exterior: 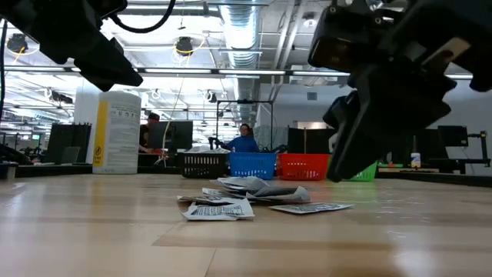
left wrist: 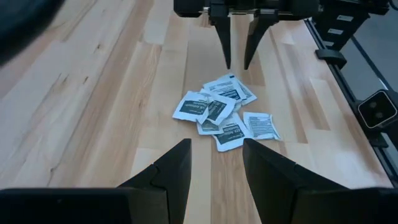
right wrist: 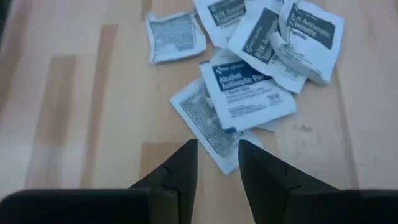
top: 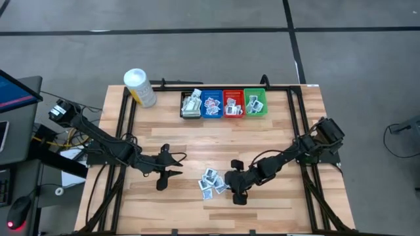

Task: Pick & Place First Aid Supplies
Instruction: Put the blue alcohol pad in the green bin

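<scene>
The first aid supplies (top: 212,183) are small white packets with dark or blue print. They lie flat in a loose, overlapping pile (left wrist: 221,112) on the wooden table, near its front edge. My right gripper (right wrist: 217,155) is open and slants down at the pile's right side. One packet's corner (right wrist: 216,148) shows in the gap between its fingers, and nothing is held. In the low view it (exterior: 342,165) hangs just above the tabletop. My left gripper (top: 178,165) is open and empty, left of the pile and facing it (left wrist: 214,165).
Four small bins stand in a row at the far edge: black (top: 191,105), blue (top: 211,103), red (top: 233,103) and green (top: 254,102), each holding packets. A white tub with a yellow label (top: 140,87) stands at the far left. Bare wood lies between the pile and the bins.
</scene>
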